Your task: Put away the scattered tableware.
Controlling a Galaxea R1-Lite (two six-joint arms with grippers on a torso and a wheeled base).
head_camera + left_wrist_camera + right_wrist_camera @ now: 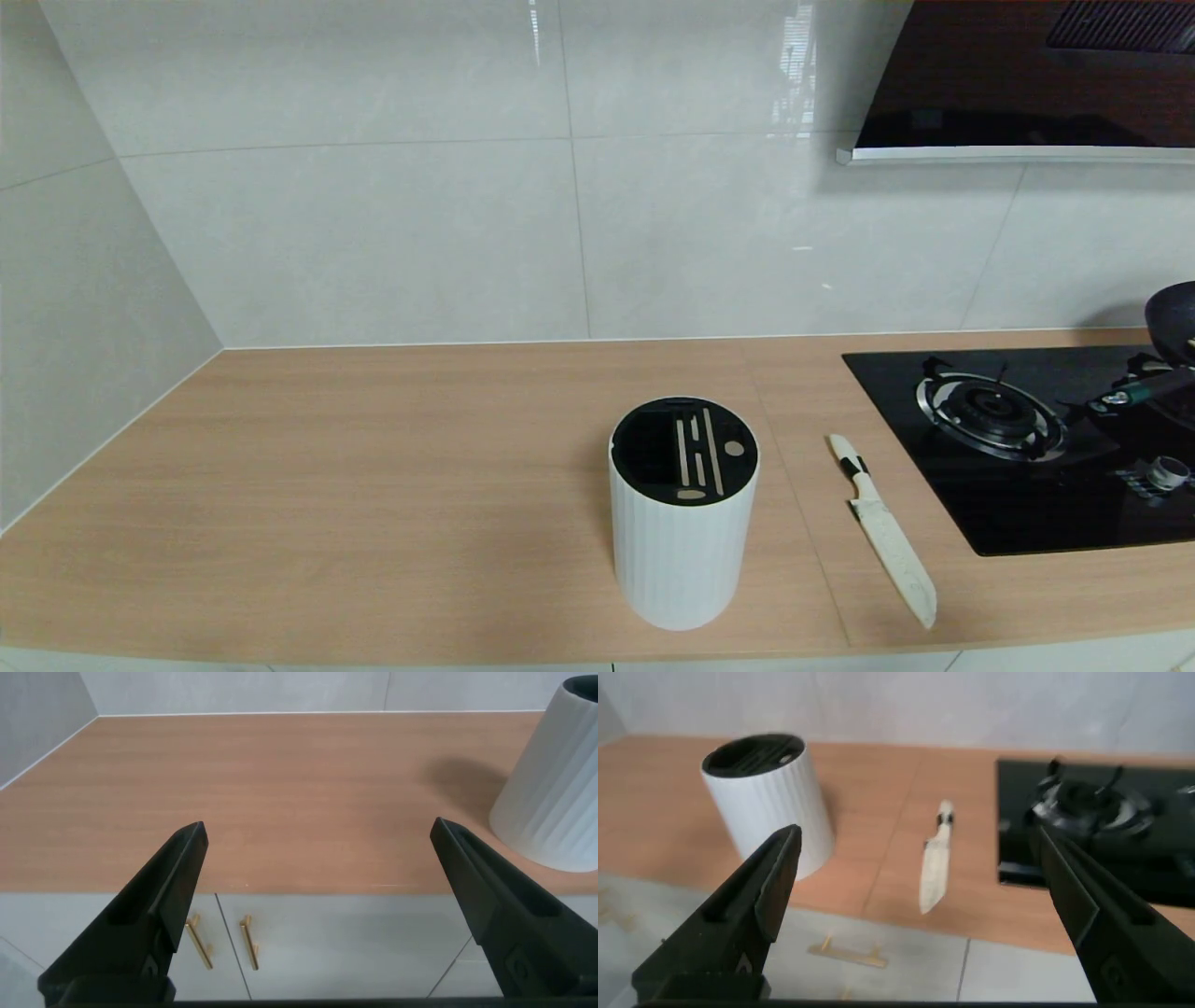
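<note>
A cream-coloured knife [882, 527] lies flat on the wooden counter [392, 467], its blade pointing toward the front edge. Just to its left stands a white ribbed knife holder [683, 523] with a black slotted top. In the right wrist view the knife [936, 859] and the holder [770, 798] lie ahead of my open right gripper [915, 854], which hangs off the counter's front edge. My left gripper [318, 845] is open too, in front of the counter edge, with the holder [551, 784] off to one side.
A black gas hob [1027, 439] with a burner sits at the right of the counter, a dark pan [1172, 322] at its far edge. A range hood [1027, 84] hangs above. Tiled walls close the back and left. Cabinet doors with gold handles [248, 943] lie below.
</note>
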